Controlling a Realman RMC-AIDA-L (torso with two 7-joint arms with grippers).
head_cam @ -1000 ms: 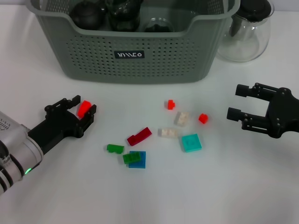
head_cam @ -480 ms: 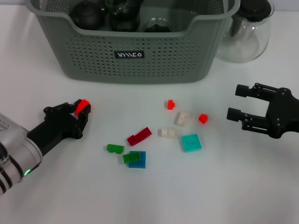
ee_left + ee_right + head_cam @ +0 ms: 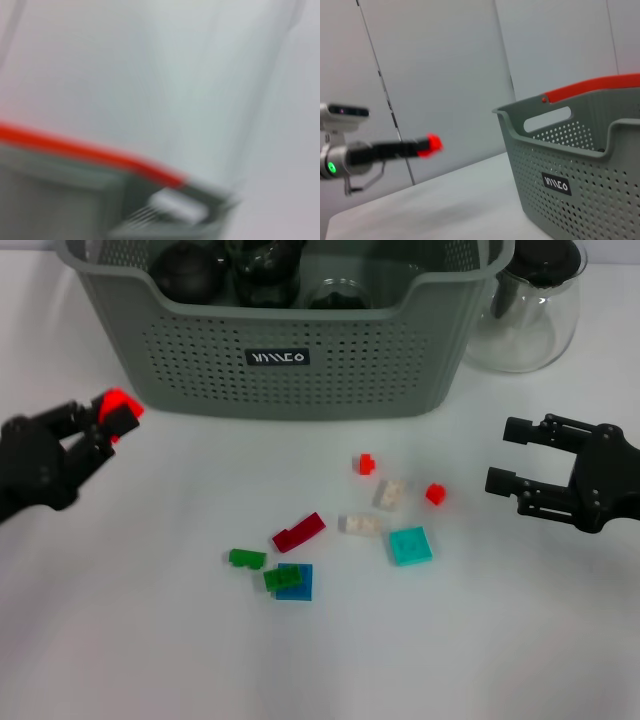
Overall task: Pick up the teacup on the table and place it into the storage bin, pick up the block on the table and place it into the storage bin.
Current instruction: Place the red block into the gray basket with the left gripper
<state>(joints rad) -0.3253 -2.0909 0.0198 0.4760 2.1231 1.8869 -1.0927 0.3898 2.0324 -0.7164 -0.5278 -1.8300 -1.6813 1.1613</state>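
Note:
My left gripper (image 3: 104,419) is raised off the table at the left, shut on a small red block (image 3: 118,405), in front of the left end of the grey-green storage bin (image 3: 300,360). The right wrist view shows that same red block (image 3: 433,143) at the tip of the left gripper (image 3: 420,146), with the storage bin (image 3: 580,165) beside it. Dark round vessels (image 3: 187,270) sit inside the bin; I cannot tell whether one is the teacup. No teacup shows on the table. My right gripper (image 3: 506,456) hovers open at the right, holding nothing.
Loose blocks lie mid-table: red ones (image 3: 366,464) (image 3: 435,494), white ones (image 3: 389,493) (image 3: 358,524), a cyan plate (image 3: 410,545), a dark red piece (image 3: 298,532), green pieces (image 3: 245,558) and a blue one (image 3: 299,585). A glass carafe (image 3: 525,310) stands right of the bin.
My left gripper closed on the red block, then lifted it up and to the left, toward the bin's left end. The right arm has not moved.

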